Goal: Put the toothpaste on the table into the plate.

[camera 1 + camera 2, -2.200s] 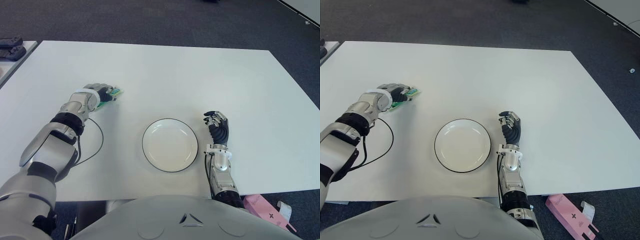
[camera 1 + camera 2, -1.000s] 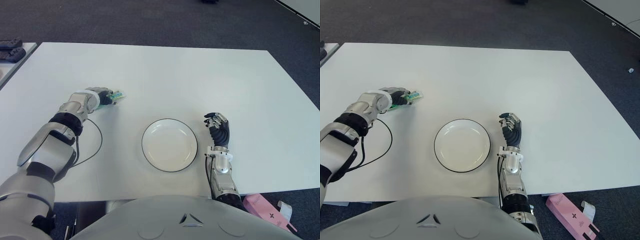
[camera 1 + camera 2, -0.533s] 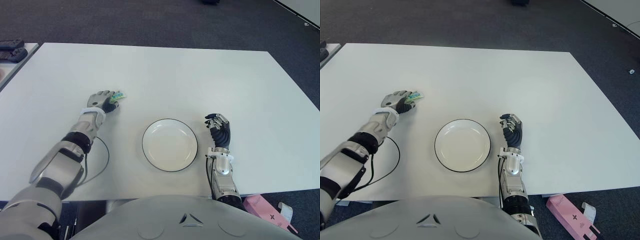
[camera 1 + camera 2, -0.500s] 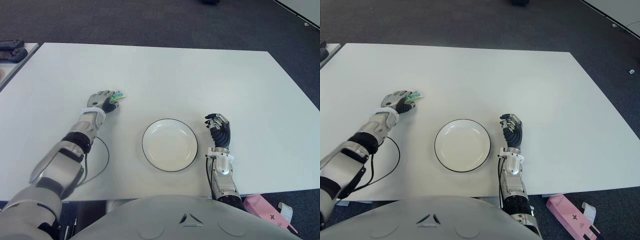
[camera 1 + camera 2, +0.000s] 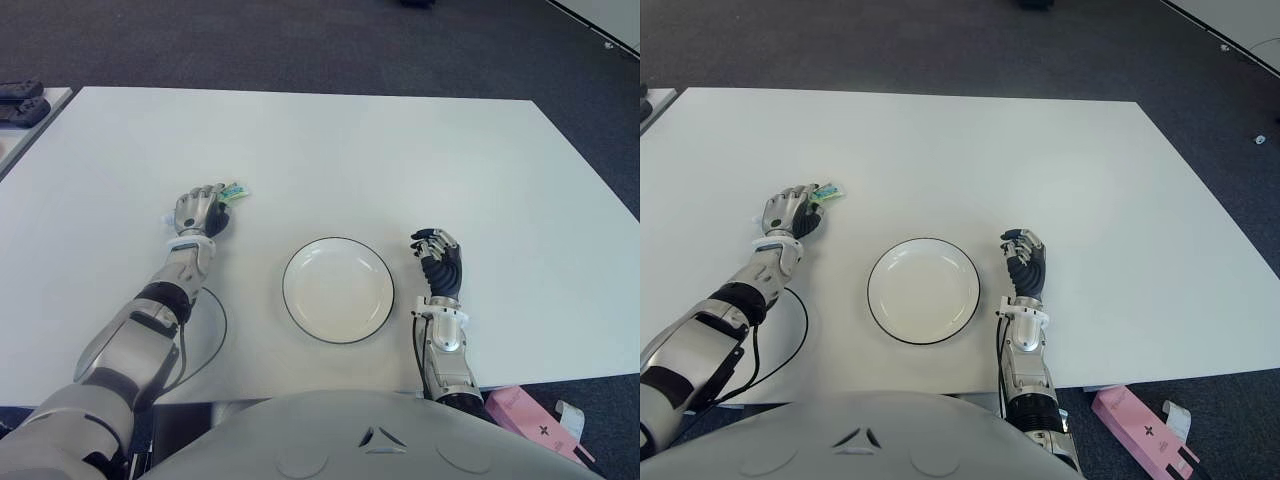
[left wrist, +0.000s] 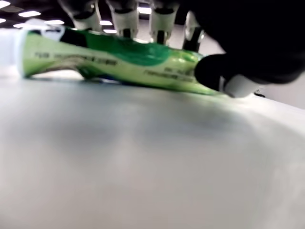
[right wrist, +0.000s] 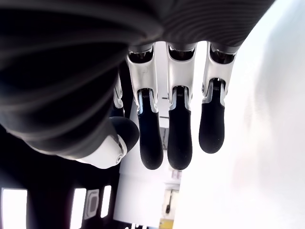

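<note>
The toothpaste [image 6: 119, 59] is a green tube with a white end, lying on the white table [image 5: 400, 150] left of the plate. My left hand [image 5: 200, 211] covers most of it, so only the tube's tip [image 5: 236, 191] shows beyond the fingers. In the left wrist view the fingers [image 6: 125, 14] curl over the tube's far side and the thumb presses its near side, with the tube touching the table. The white plate [image 5: 338, 290] with a dark rim stands empty in the middle near the front. My right hand [image 5: 437, 258] shows just right of the plate, fingers relaxed and holding nothing.
A black cable [image 5: 212, 335] loops on the table beside my left forearm. Beyond the table's front right corner a pink box [image 5: 530, 417] lies on the floor. Dark objects [image 5: 20, 97] sit on a second table at the far left.
My left elbow has swung in toward my body, so the forearm now reaches the tube from the near side. The hand is closing over the toothpaste. The right hand has barely moved.
</note>
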Controlling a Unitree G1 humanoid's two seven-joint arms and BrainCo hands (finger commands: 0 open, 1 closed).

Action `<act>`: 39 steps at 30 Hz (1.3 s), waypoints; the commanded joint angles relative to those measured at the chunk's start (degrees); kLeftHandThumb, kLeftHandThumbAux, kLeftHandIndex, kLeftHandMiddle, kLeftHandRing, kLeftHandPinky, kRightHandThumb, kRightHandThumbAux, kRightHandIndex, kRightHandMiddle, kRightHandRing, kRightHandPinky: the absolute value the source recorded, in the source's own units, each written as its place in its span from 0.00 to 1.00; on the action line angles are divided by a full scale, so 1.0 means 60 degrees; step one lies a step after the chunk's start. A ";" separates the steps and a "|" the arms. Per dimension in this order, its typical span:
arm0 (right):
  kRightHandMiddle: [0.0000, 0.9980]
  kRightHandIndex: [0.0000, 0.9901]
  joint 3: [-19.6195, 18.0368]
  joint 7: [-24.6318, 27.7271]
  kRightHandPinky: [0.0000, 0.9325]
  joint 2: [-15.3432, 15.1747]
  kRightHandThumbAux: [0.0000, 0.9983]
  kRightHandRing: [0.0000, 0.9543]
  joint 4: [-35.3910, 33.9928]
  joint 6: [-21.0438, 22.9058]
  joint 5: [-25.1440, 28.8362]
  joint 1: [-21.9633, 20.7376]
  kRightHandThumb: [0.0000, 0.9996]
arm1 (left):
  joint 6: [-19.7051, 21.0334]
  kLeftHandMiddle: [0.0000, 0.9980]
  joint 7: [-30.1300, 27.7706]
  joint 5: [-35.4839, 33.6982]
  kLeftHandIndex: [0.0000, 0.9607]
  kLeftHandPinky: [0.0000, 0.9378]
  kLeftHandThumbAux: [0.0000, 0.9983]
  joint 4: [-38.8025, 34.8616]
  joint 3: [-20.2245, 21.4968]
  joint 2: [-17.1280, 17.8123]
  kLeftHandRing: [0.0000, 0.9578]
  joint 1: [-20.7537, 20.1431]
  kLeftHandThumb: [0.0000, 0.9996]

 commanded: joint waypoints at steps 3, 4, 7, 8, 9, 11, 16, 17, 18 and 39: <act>0.50 0.43 0.0002 0.0063 0.55 0.0014 0.73 0.53 0.0194 0.0097 0.0025 0.0264 0.71 | -0.0290 0.30 -0.0078 -0.0221 0.21 0.52 0.41 0.0783 -0.0105 -0.0526 0.39 0.0909 0.73; 0.50 0.43 0.0001 0.0068 0.55 0.0013 0.73 0.53 0.0194 0.0090 0.0030 0.0266 0.71 | -0.0311 0.30 -0.0045 -0.0233 0.22 0.52 0.41 0.0803 -0.0102 -0.0534 0.39 0.0906 0.73; 0.50 0.43 -0.0008 0.0086 0.55 0.0015 0.73 0.53 0.0184 0.0062 0.0057 0.0270 0.71 | -0.0391 0.32 0.0196 -0.0311 0.26 0.53 0.41 0.0862 -0.0048 -0.0596 0.40 0.0917 0.74; 0.50 0.43 -0.0011 0.0092 0.54 0.0016 0.73 0.53 0.0183 0.0056 0.0066 0.0270 0.71 | -0.0416 0.33 0.0285 -0.0338 0.28 0.53 0.42 0.0881 -0.0021 -0.0618 0.41 0.0922 0.75; 0.50 0.43 -0.0013 0.0096 0.54 0.0016 0.73 0.53 0.0183 0.0054 0.0072 0.0269 0.71 | -0.0433 0.34 0.0339 -0.0352 0.30 0.53 0.42 0.0899 -0.0005 -0.0631 0.41 0.0922 0.75; 0.49 0.43 -0.0018 0.0102 0.54 0.0016 0.73 0.53 0.0180 0.0049 0.0082 0.0271 0.71 | -0.0463 0.36 0.0431 -0.0383 0.33 0.53 0.42 0.0930 0.0026 -0.0657 0.42 0.0923 0.76; 0.49 0.43 -0.0041 0.0095 0.55 0.0022 0.73 0.53 0.0157 0.0090 0.0094 0.0282 0.71 | -0.0486 0.39 0.0608 -0.0485 0.38 0.54 0.43 0.0982 0.0139 -0.0732 0.43 0.0942 0.78; 0.49 0.43 -0.0043 0.0089 0.55 0.0025 0.73 0.53 0.0155 0.0101 0.0088 0.0282 0.71 | -0.0483 0.40 0.0627 -0.0504 0.40 0.54 0.43 0.0988 0.0155 -0.0742 0.44 0.0945 0.79; 0.49 0.43 -0.0046 0.0075 0.55 0.0024 0.73 0.53 0.0152 0.0106 0.0074 0.0281 0.71 | -0.0435 0.41 0.0650 -0.0549 0.41 0.55 0.43 0.0988 0.0196 -0.0771 0.44 0.0953 0.79; 0.49 0.43 -0.0063 0.0038 0.55 -0.0014 0.73 0.53 0.0198 -0.0011 0.0030 0.0239 0.71 | 0.0338 0.58 0.1070 -0.0644 0.43 0.87 0.67 0.0733 0.0246 -0.1018 0.82 0.0995 0.84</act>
